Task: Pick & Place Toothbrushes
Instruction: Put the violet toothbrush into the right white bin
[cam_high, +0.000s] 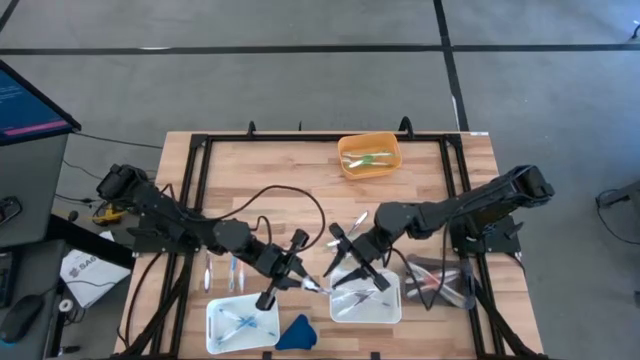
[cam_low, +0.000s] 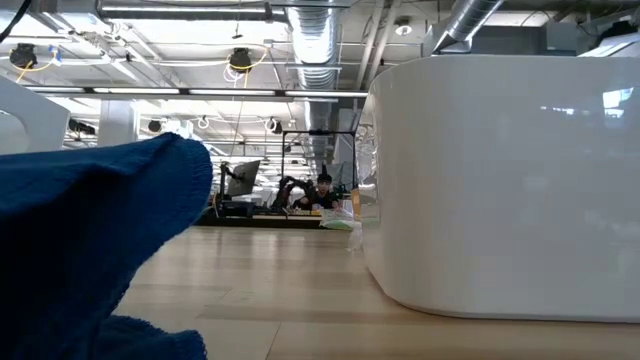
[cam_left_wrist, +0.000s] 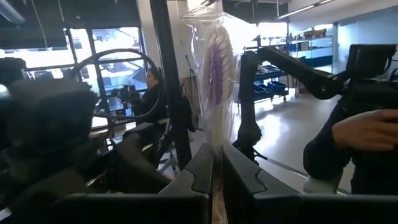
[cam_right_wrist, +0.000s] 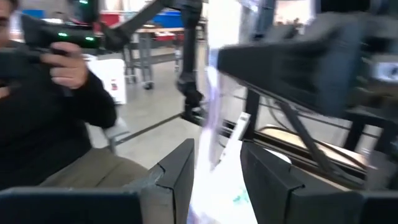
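A wrapped toothbrush with purple bristles (cam_left_wrist: 215, 81) is pinched upright in the clenched left gripper (cam_high: 300, 281), low centre of the high view. The right gripper (cam_high: 345, 262), just beside it, is part-closed around the same wrapped toothbrush (cam_right_wrist: 211, 134). The wrapper looks slippery; a collision or slip could likely drop either. More brushes lie in the white rectangular plastic trays (cam_high: 215, 335). The pale wooden table (cam_high: 290, 165) stands on grey workshop flooring.
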